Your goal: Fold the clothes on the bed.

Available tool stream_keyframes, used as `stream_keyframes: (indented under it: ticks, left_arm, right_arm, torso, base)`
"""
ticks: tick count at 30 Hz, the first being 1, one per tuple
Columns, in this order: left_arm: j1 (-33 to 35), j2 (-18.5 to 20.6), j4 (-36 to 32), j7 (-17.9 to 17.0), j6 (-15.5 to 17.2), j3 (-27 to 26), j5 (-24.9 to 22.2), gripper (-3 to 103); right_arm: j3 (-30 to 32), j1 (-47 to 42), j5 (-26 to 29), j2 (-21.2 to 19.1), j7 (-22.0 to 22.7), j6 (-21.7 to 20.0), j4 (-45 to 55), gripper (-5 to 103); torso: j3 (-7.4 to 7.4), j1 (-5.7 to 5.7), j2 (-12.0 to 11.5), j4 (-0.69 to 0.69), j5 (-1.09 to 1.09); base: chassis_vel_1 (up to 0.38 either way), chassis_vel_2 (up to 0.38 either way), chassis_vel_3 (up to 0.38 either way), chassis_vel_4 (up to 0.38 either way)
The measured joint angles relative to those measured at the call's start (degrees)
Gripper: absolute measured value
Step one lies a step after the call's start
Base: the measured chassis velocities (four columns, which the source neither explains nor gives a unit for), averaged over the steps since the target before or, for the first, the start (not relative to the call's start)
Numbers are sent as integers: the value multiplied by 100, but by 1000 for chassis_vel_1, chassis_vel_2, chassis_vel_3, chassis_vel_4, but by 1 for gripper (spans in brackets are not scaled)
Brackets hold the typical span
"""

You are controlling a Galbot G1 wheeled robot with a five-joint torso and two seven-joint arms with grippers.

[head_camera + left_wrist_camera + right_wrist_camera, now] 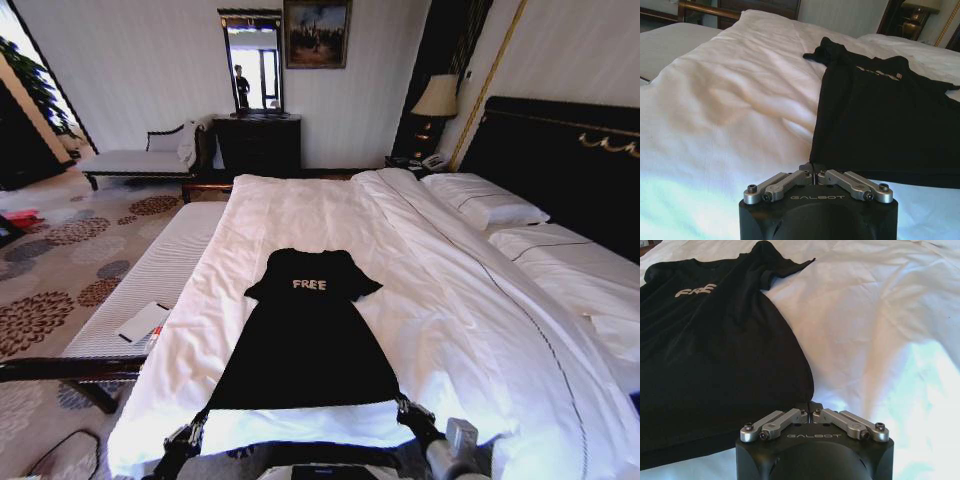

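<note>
Soft, limp T-shirt (308,335) lies flat on the bed (480,330); left gripper (813,172) and right gripper (810,410) each pinch a hem corner, fingers clamped together

The T-shirt (310,335) lay flat on the bed (480,330), collar toward the far edge, hem toward the robot. The left gripper (190,432) and right gripper (408,408) sat at the hem's two corners. Pillows (490,205) lay to the right, a bench (150,285) to the left.
</note>
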Motion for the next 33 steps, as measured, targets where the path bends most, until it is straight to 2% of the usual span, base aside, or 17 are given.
stream_keyframes:
  ticks: [12, 18, 25, 33]
  left_arm:
    - [547, 40, 45, -46, -339, 17, 319, 0]
    - [588, 7, -3, -77, -361, -14, 349, 0]
    - [464, -10, -143, -111, -313, -245, 179, 0]
    - [486, -68, -141, -113, -306, -161, 296, 0]
  right_arm:
    - [39, -492, -153, 79, 2, 48, 238, 0]
    - [-18, -624, -339, 152, -3, 129, 211, 0]
    - [-110, -741, -594, 247, -24, 224, 146, 0]
    - [-153, -667, -734, 162, -33, 314, -52, 0]
  torso:
    - [0, 0, 0, 1, 0]
    - [0, 0, 0, 2, 0]
    - [0, 0, -1, 1, 0]
    - [0, 0, -1, 2, 0]
  base:
    - [0, 0, 0, 0]
    - [0, 0, 0, 0]
    - [0, 0, 0, 0]
    - [0, 0, 0, 0]
